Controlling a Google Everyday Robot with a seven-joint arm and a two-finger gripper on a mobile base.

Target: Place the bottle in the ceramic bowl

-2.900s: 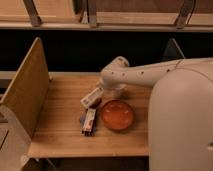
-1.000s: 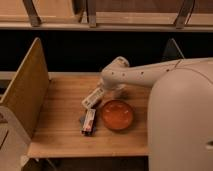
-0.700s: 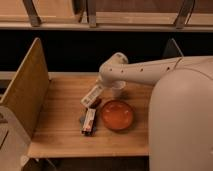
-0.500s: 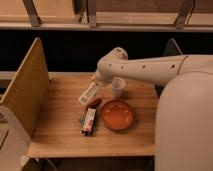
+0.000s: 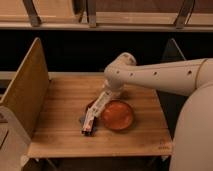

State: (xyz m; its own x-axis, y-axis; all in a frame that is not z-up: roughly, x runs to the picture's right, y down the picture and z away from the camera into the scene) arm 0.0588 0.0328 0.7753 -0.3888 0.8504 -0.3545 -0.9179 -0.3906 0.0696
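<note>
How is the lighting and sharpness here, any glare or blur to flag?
Camera view: dim, warm light, soft overall; background black behind the table; faint sheen on the bowl; the hand, well above the table, blurs into the bottle.

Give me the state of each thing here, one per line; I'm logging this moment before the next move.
gripper: shut, well above the table near the bowl.
bottle: held in the gripper, tilted, not in the bowl.
ceramic bowl: upright on the table, nothing in it.
red-and-white packet: lying flat left of the bowl.
wooden table: bearing the bowl and packet.
</note>
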